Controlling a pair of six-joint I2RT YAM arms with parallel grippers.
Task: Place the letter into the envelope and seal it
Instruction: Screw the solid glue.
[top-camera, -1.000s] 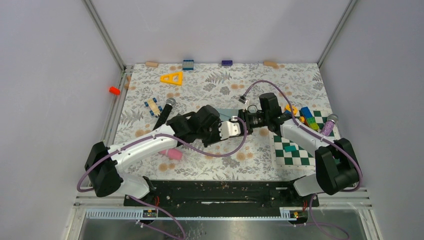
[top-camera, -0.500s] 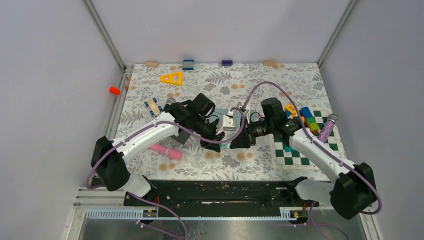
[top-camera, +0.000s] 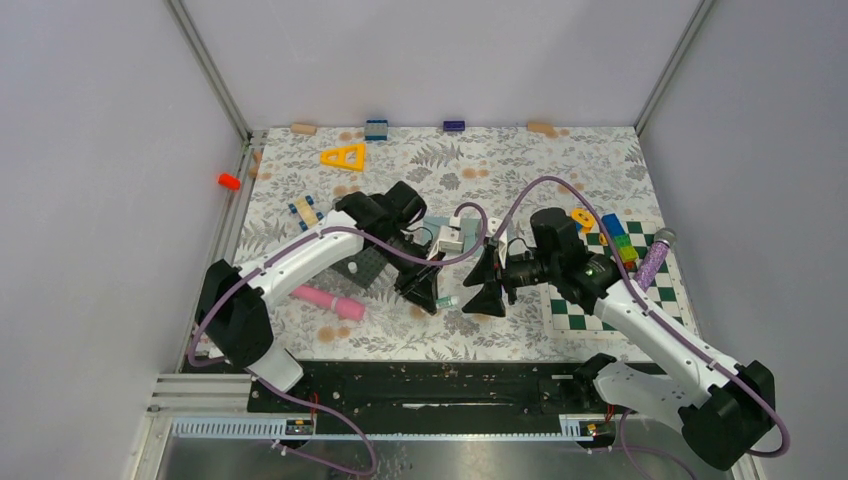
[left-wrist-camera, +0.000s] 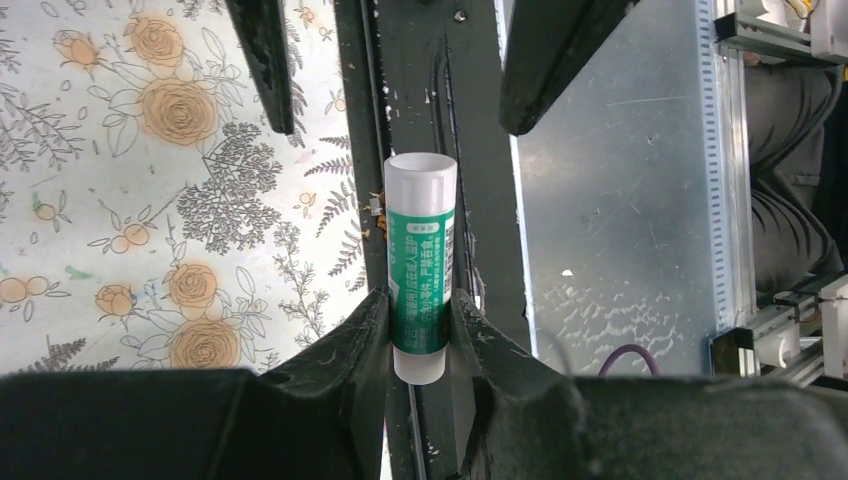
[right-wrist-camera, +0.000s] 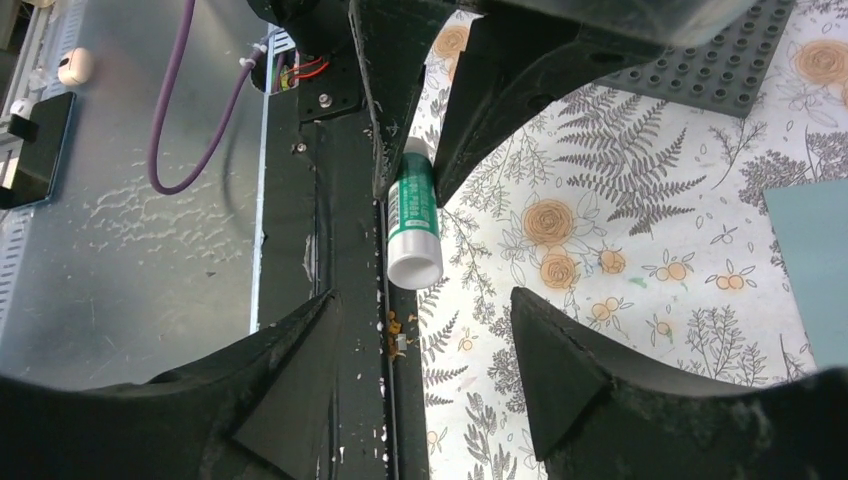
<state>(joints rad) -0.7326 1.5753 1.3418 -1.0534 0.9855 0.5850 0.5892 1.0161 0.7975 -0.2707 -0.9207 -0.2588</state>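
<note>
The envelope (right-wrist-camera: 810, 265), a flat teal-grey sheet, lies on the floral surface (top-camera: 520, 160) near the middle. Only its straight near edge shows at the side of the right wrist view. From above it is mostly hidden behind the left arm. Its flap cannot be made out.

Just in front of it the two arms meet. The left pincer (left-wrist-camera: 418, 305) is clamped on the lower body of a green-and-white glue stick (left-wrist-camera: 420, 250), whose white end points at the right pincer (right-wrist-camera: 422, 300). The right pincer's jaws stand wide apart on either side of that end and touch nothing.

A dark grey studded plate (right-wrist-camera: 700, 70) lies beside the envelope, under the left arm. Further out:
- a pink cylinder (top-camera: 325, 300) to the left
- a green-and-white chequered mat (top-camera: 600, 305) to the right, with coloured bricks (top-camera: 618, 236) and a purple microphone (top-camera: 655, 255) at its far end
- a yellow triangle (top-camera: 343, 156) towards the far edge
</note>
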